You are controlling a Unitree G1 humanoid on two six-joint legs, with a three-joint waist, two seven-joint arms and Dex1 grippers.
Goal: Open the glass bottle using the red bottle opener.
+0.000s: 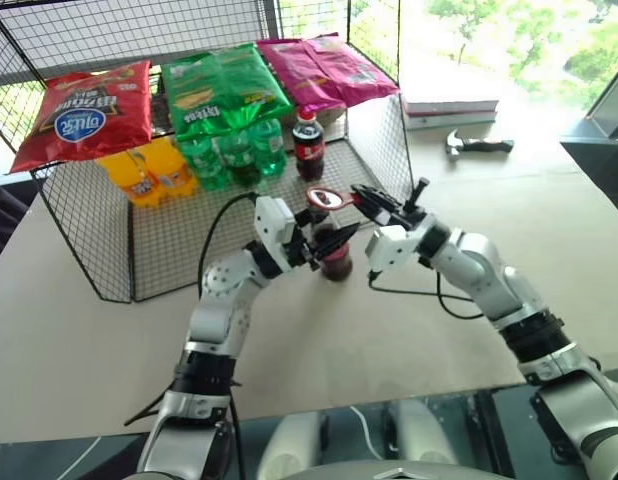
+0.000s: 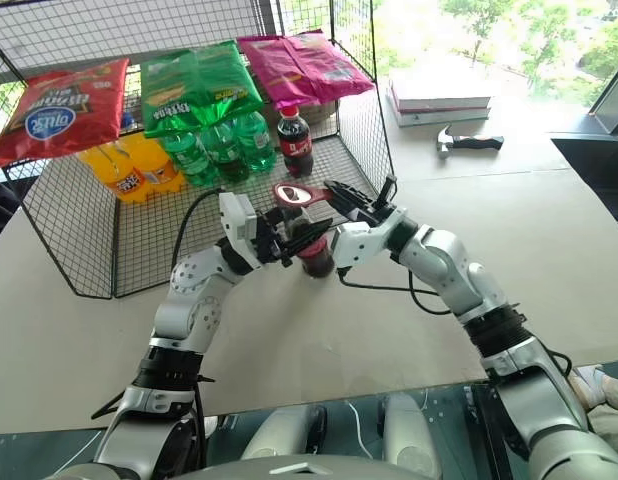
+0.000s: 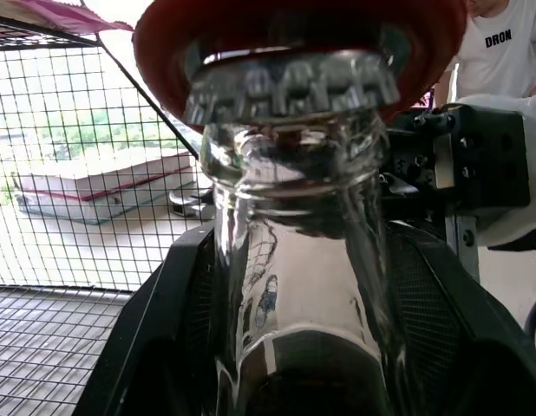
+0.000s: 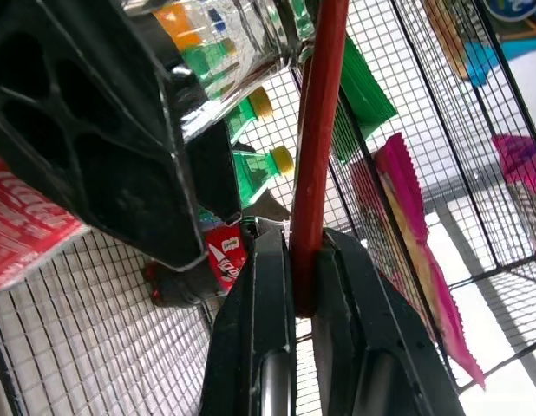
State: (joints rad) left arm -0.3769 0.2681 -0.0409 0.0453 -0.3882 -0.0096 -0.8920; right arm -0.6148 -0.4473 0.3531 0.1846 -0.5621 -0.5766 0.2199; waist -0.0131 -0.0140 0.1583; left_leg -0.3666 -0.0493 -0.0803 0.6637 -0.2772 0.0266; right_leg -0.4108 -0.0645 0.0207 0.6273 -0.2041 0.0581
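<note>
Glass bottle (image 1: 335, 252) stands upright on the table (image 1: 69, 330), near its middle and just in front of the open side of the wire-mesh rack (image 1: 109, 250); you see its dark liquid, red label band and crimped metal cap (image 3: 290, 85). Your left gripper (image 1: 314, 250) is clamped around the bottle's neck from the left, one black finger on each side of the glass, as the left wrist view confirms. Your right gripper (image 4: 304, 269) is closed on the handle of the red bottle opener (image 1: 329, 197), pinching the flat handle edge-on between its fingers. The opener's ring-shaped head sits over the cap, with the red rim ringing the crimped edge in the left wrist view; whether the metal lip is hooked under the cap you cannot tell. Inside the rack lie a slightly larger cola bottle with red screw cap (image 1: 308, 145), green bottles (image 1: 229, 155) and orange bottles (image 1: 149, 172), with snack bags (image 1: 224, 85) on top. A black-handled hammer (image 1: 476, 145) and stacked books (image 1: 451, 110) lie toward the table's far right corner.
</note>
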